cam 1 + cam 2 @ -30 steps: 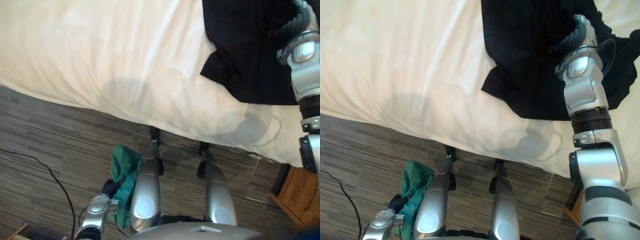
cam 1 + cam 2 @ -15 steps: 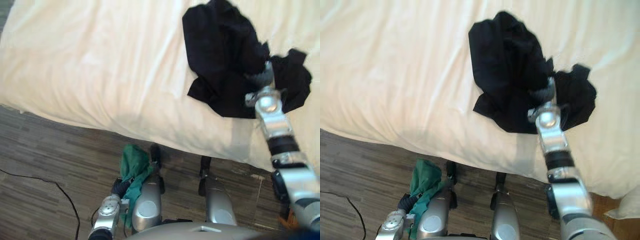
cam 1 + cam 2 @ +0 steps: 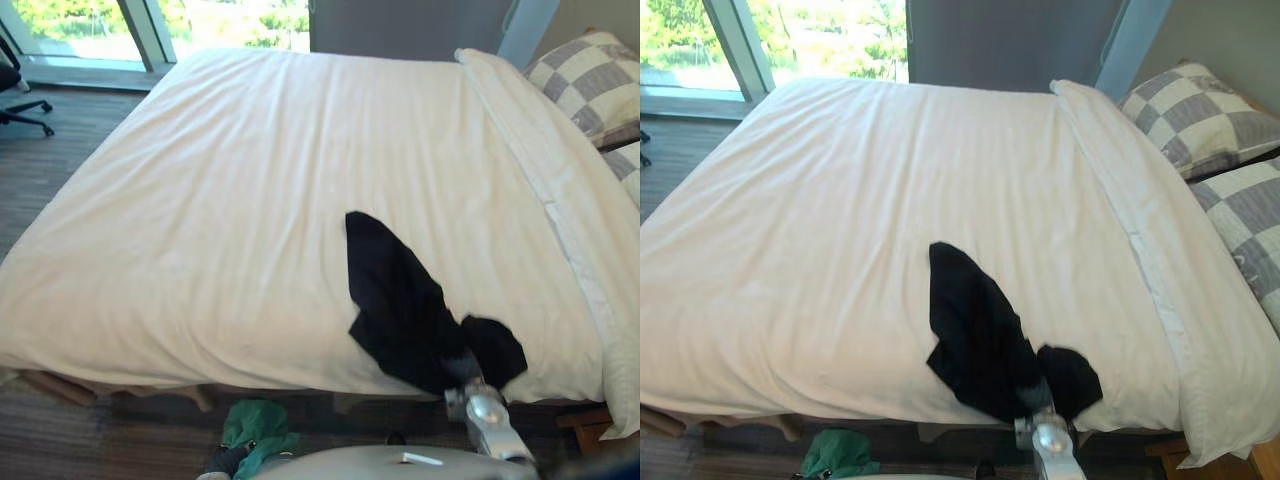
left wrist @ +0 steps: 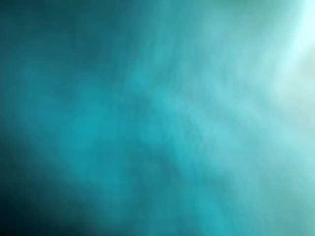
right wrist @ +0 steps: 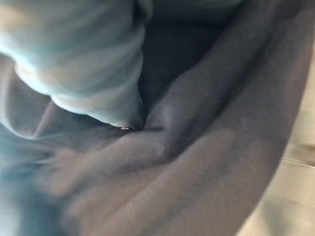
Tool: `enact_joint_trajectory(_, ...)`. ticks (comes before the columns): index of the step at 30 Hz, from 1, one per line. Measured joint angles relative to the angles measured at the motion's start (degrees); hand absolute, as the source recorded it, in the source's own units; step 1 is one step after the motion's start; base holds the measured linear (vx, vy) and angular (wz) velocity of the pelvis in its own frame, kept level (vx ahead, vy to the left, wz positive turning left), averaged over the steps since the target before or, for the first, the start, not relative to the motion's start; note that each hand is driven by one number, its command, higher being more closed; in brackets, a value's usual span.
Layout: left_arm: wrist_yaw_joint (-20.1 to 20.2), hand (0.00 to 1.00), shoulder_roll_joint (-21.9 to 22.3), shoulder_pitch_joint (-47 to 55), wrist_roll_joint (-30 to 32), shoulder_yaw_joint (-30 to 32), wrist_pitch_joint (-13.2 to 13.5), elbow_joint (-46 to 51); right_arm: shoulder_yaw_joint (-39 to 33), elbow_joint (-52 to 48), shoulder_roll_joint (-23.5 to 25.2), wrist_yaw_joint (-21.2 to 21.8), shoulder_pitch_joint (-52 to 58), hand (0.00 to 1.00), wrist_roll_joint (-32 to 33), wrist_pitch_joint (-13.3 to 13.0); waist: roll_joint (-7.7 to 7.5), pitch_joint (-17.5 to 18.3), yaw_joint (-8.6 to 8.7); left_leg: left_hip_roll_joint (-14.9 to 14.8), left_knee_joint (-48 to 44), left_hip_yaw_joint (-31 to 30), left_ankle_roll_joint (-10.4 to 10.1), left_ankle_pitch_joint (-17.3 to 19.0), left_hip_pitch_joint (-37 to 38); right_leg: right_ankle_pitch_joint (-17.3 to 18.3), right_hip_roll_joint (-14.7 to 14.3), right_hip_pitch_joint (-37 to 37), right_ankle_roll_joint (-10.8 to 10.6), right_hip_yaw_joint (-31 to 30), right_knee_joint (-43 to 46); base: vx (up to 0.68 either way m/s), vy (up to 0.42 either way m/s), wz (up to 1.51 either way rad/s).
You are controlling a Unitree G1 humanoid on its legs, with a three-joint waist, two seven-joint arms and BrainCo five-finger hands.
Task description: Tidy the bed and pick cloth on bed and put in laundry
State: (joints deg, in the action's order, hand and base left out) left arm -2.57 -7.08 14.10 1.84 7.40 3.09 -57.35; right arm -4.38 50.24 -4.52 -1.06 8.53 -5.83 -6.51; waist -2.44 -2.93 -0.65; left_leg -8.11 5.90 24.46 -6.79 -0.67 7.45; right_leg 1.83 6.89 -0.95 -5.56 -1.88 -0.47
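Mostly hidden: right fingertips [image 5: 83,56] within black cloth [image 3: 395,300], left hand [image 3: 224,463] beside green cloth [image 3: 256,424]; grips indiscernible.

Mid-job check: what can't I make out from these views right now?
State of the right hand: blurred in its wrist view, its fingertips lost in the black cloth in both eye views.
State of the left hand: the green cloth blurs against its wrist camera; the left eye view's bottom edge cuts it off.
The checked pillows: cut by the right edge.
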Motion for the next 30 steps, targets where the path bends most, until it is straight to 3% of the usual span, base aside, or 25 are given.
enact_joint_trajectory(5, 0.0, 1.0, 0.6, -1.5, -0.2, 0.6, -6.3, -0.2, -8.9, 5.6, -0.9, 8.3, 8.1, 1.0, 2.2, 10.6, 0.95, 0.4, 0.55, -0.3, 0.0, 2.1, -0.4, 0.4, 2.0, 0.2, -0.5, -1.1, 0.1, -1.7, -0.1, 0.05, -0.013, -0.22)
enact_joint_trajectory(8, 0.0, 1.0, 0.9, -1.8, -2.4, 0.6, -9.7, -0.2, -12.6, 6.0, 1.0, 12.3, 12.4, 1.0, 2.3, 17.4, 1.8, 0.6, 1.37, -1.3, 0.0, 3.5, -0.8, 0.7, 3.5, 0.5, -1.6, -1.7, 0.4, -2.4, 0.1, 0.02, -0.056, -0.19)
enact_joint_trajectory(11, -0.2, 1.0, 0.9, -2.0, -5.0, 0.6, -11.6, -0.1, -15.1, 6.0, 2.9, 14.0, 14.2, 1.0, 1.3, 19.5, 2.07, 0.8, 1.38, -1.7, 0.0, 3.6, -1.0, 0.6, 3.7, 0.6, -2.0, -1.6, 0.7, -2.4, 0.7, -0.02, -0.053, -0.05)
enact_joint_trajectory(12, -0.2, 1.0, 0.9, -2.0, -5.2, 0.8, -11.8, -0.1, -15.7, 6.0, 3.2, 14.0, 14.3, 1.0, 0.8, 19.2, 2.08, 0.9, 1.36, -1.8, 0.0, 3.6, -1.0, 0.6, 3.7, 0.7, -2.1, -1.6, 0.7, -2.4, 0.7, -0.04, -0.047, 0.01)
enact_joint_trajectory(15, -0.2, 1.0, 1.1, -1.9, -5.8, 1.8, -12.9, 0.2, -14.9, 5.8, 3.5, 12.8, 14.1, 1.0, 0.0, 12.8, 2.03, 1.0, 1.17, -1.7, 0.0, 3.2, -0.8, 0.4, 3.9, 1.0, -1.9, -1.7, 0.6, -2.0, 1.4, -0.05, -0.038, 0.06)
enact_joint_trajectory(18, -0.3, 1.0, 1.0, -1.6, -7.6, 1.8, -12.9, 0.3, -11.6, 5.4, 2.9, 10.4, 14.1, 1.0, 0.0, 8.3, 2.19, 1.3, 1.13, -1.4, 0.0, 2.1, -0.7, 0.3, 3.6, 1.9, -1.4, -1.4, 0.2, -0.9, 2.7, -0.04, -0.024, 0.17)
enact_joint_trajectory(24, -0.2, 1.0, 0.8, -1.4, -9.7, 1.9, -12.3, 0.4, -7.5, 5.7, 0.9, 6.8, 14.1, 1.0, -1.1, 4.2, 1.7, 2.5, 1.08, 1.6, 0.1, -7.8, 1.1, -0.5, 0.0, 6.4, 2.5, -1.5, -0.7, 7.0, 6.7, 0.0, -0.001, 0.78)
enact_joint_trajectory(30, -0.2, 1.0, 0.5, -0.9, -12.0, 1.8, -11.2, 0.3, -4.4, 7.4, -1.6, 6.8, 13.0, 1.0, -4.7, -0.4, 1.72, 2.8, 0.34, 2.9, -0.1, -14.3, 1.4, -2.7, -2.7, 7.1, 3.8, -3.2, -0.8, 12.9, 6.9, 0.07, -0.014, 0.62)
